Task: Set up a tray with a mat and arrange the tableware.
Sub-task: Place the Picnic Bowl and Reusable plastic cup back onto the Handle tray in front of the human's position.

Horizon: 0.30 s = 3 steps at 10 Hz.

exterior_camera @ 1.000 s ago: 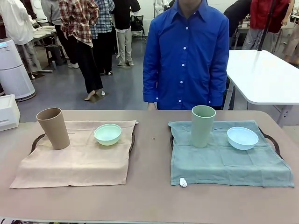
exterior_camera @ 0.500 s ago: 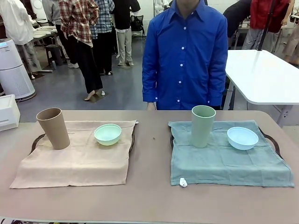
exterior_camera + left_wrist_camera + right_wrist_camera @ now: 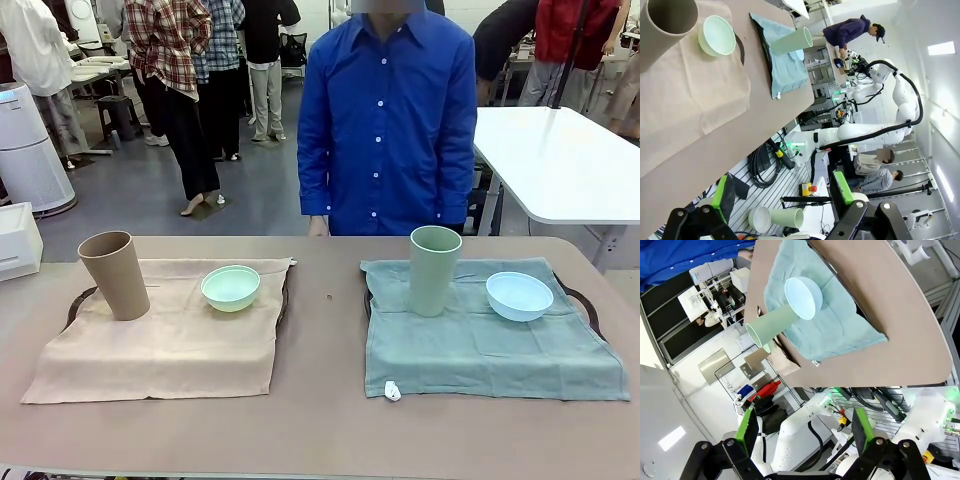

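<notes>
On the table (image 3: 320,430), mats are hiding two trays, rims barely peeking out: tan cup (image 3: 115,275) and mint bowl (image 3: 231,288) left, green cup (image 3: 434,270) and blue bowl (image 3: 519,296) right; left gripper (image 3: 785,202) and right gripper (image 3: 805,432) are hanging released, empty.

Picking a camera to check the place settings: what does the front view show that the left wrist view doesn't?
Front view alone: the person in a blue shirt, and both mats whole. Left wrist view alone: the left claw, open, off the table's edge. Both: the tan cup, mint bowl, green cup, part of the blue bowl, beige mat and part of the green mat.
</notes>
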### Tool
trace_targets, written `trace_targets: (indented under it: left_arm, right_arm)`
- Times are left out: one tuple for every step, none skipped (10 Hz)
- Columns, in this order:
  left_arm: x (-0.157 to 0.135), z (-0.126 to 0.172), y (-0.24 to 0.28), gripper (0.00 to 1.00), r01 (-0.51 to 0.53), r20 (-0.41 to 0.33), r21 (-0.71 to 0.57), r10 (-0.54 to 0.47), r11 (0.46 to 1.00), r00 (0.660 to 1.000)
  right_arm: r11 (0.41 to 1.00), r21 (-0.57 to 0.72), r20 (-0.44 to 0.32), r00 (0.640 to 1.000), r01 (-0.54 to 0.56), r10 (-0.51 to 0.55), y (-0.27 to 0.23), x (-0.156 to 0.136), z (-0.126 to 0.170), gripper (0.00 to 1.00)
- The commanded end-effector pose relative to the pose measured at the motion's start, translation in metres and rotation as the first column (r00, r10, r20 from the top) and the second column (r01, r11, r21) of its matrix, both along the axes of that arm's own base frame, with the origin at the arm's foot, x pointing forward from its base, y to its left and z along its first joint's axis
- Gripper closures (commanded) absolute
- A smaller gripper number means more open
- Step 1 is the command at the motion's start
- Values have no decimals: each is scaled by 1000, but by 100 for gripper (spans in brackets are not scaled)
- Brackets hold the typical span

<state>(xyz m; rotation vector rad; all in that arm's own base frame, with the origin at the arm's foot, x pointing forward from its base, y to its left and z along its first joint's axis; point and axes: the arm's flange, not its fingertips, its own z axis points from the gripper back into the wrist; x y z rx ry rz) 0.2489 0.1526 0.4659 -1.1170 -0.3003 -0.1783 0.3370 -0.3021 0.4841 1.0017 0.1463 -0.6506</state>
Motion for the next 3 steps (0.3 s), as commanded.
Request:
trace_targets:
  left_arm:
    - [-1, 0, -2, 0, -8, -3, -8, 8, 1000, 1000]
    - [-1, 0, -2, 0, -8, -3, -8, 8, 1000, 1000]
    - [-1, 0, -2, 0, -8, -3, -8, 8, 1000, 1000]
  right_arm:
    - [1000, 1, 1, 1000, 2, -2, -2, 0, 0, 2]
    - [1000, 1, 1, 1000, 2, -2, -2, 0, 0, 2]
    - [1000, 1, 1, 1000, 2, -2, -2, 0, 0, 2]
